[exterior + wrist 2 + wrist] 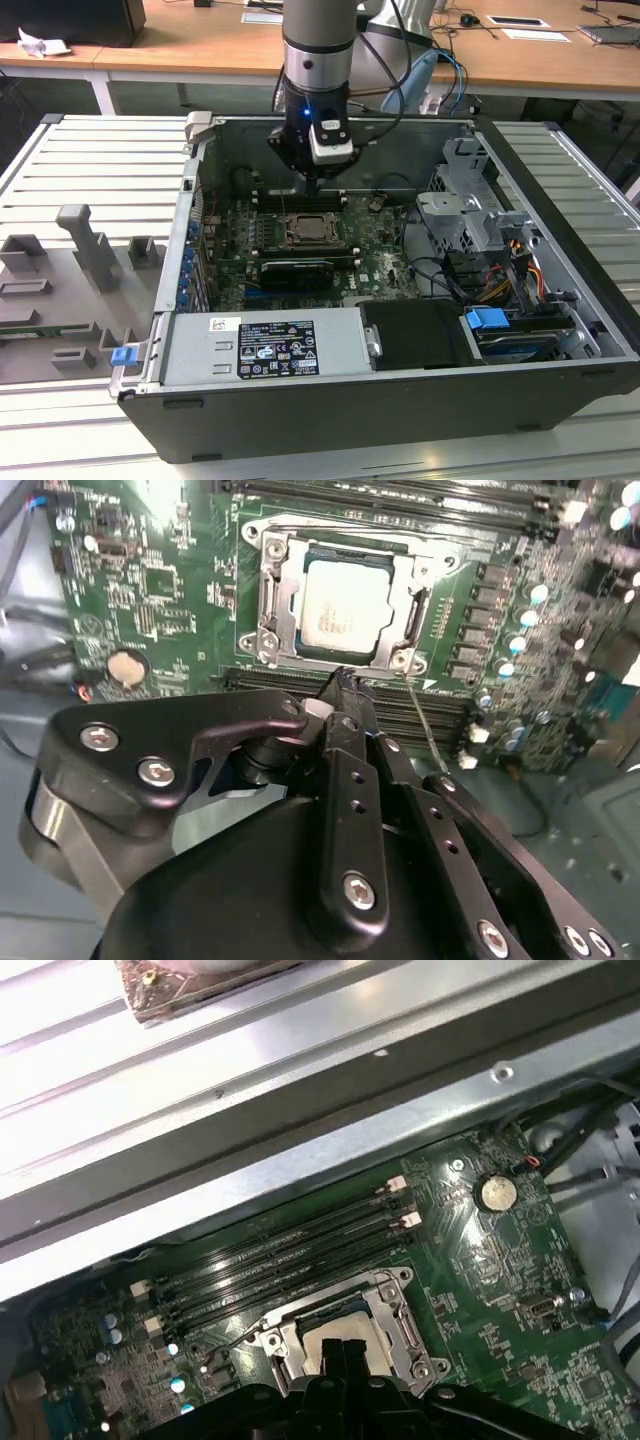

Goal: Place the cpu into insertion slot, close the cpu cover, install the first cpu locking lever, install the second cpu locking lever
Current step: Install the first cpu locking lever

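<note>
The cpu [345,602] lies flat in the insertion slot [314,232], its pale metal face showing through the window of the cpu cover [278,592]. The cover lies down over the chip. My gripper [343,677] hangs just above the socket's edge beside the black memory slots, fingers shut together with nothing between them. A thin silver lever rod [422,720] slants away from the socket corner near the fingertips. In the first wrist view the gripper [340,1348] partly hides the cpu [322,1348] and its cover [396,1322]. In the exterior view the gripper [313,188] stands over the socket's far side.
The green motherboard [150,590] sits inside an open computer case [330,420]. A long black card [295,272] and the power supply [270,348] lie in front of the socket. Drive cage and cables [470,225] fill the exterior view's right. Grey fixtures [90,250] stand on the left.
</note>
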